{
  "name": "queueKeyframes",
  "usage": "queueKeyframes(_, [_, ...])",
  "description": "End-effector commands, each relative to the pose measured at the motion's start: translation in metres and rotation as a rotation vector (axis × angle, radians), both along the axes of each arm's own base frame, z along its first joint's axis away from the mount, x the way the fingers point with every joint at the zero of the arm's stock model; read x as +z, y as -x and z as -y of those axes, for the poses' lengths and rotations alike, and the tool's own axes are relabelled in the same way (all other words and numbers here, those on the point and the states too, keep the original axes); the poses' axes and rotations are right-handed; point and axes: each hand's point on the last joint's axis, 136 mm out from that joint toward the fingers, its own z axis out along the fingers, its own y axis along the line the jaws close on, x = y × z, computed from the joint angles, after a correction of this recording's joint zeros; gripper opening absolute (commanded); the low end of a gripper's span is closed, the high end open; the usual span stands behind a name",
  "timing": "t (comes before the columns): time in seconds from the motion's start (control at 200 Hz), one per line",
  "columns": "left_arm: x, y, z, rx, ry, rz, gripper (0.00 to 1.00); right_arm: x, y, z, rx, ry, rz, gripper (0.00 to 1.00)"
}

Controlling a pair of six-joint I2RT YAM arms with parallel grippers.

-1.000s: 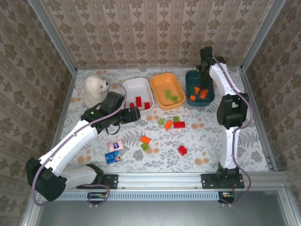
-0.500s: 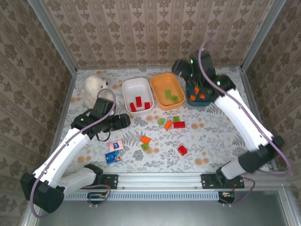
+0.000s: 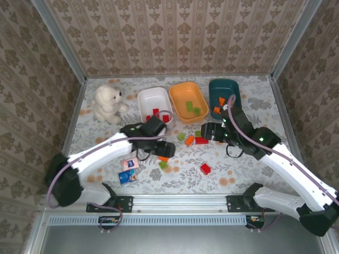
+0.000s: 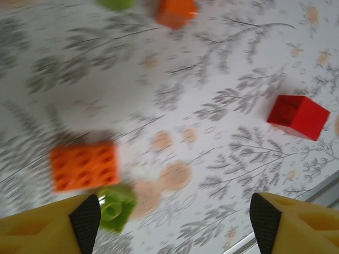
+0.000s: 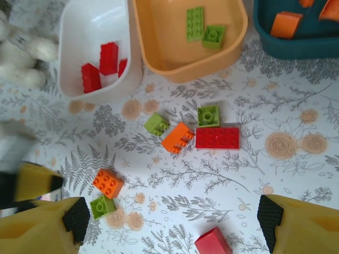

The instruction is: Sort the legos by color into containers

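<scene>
While the left hand point(image 4: 174, 219) hangs low over the flowered surface point(image 4: 228, 63) with its yellow fingers point(image 4: 79, 222) spread and nothing between them, an orange brick point(image 4: 85, 165) lies flat just ahead of the left finger, its slightly longer side running across the left wrist view, and a small green brick point(image 4: 116, 207) sits just beside its near corner. Well off toward the right finger lies a red brick point(image 4: 298, 116), one corner turned toward the hand. The right hand point(image 5: 172, 219) is likewise spread and empty, higher above the surface. Ahead of it a long red brick point(image 5: 217, 137) lies flat with its long axis left to right in the right wrist view, a square green brick point(image 5: 208, 115) at its far edge and a slanted orange brick point(image 5: 177, 137) just off its left end, long axis on the diagonal; a light green brick point(image 5: 157, 123) sits just beside that one. Beyond stand three bins side by side: the white bin point(image 5: 95, 24) holds red bricks point(image 5: 108, 57), the orange bin point(image 5: 159, 37) holds two green bricks point(image 5: 194, 24), the longer one pointing near to far, and the dark teal bin point(image 5: 286, 48) holds orange bricks point(image 5: 286, 25). A white plush bear point(image 3: 107, 102) sits left of the white bin, and two printed squares point(image 3: 130, 164) lie near the left arm.
</scene>
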Motion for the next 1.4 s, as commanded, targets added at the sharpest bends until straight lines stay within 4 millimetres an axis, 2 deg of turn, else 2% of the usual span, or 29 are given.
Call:
queueKeyframes(0.0, [0.006, 0.010, 0.050, -0.168, 0.031, 0.044, 0.78, 0.034, 0.004, 0.017, -0.014, 0.041, 0.101, 0.86])
queueKeyframes(0.075, [-0.003, 0.021, 0.073, -0.301, -0.020, 0.071, 0.78, 0.063, 0.007, 0.028, -0.040, 0.032, 0.175, 0.87])
queueKeyframes(0.21, [-0.019, 0.038, 0.099, -0.443, -0.106, 0.056, 0.80, 0.111, 0.016, 0.049, -0.100, 0.007, 0.284, 0.89])
queueKeyframes(0.355, [-0.039, 0.050, 0.107, -0.501, -0.190, 0.057, 0.82, 0.147, 0.027, 0.068, -0.156, -0.021, 0.370, 0.91])
queueKeyframes(0.435, [-0.049, 0.053, 0.110, -0.518, -0.230, 0.071, 0.82, 0.158, 0.032, 0.073, -0.166, -0.040, 0.397, 0.92])
queueKeyframes(0.715, [-0.072, 0.045, 0.121, -0.533, -0.313, 0.117, 0.82, 0.159, 0.047, 0.078, -0.170, -0.122, 0.404, 0.93])
queueKeyframes(1.005, [-0.087, 0.056, 0.128, -0.572, -0.311, 0.082, 0.69, 0.151, 0.044, 0.076, -0.175, -0.104, 0.383, 0.93])
queueKeyframes(1.115, [-0.089, 0.053, 0.129, -0.569, -0.314, 0.084, 0.59, 0.148, 0.041, 0.073, -0.170, -0.104, 0.375, 0.93])
queueKeyframes(1.265, [-0.085, 0.051, 0.133, -0.560, -0.301, 0.096, 0.37, 0.144, 0.037, 0.071, -0.170, -0.097, 0.363, 0.93])
queueKeyframes(1.395, [-0.064, 0.035, 0.125, -0.484, -0.292, 0.142, 0.32, 0.146, 0.035, 0.067, -0.158, -0.094, 0.360, 0.93])
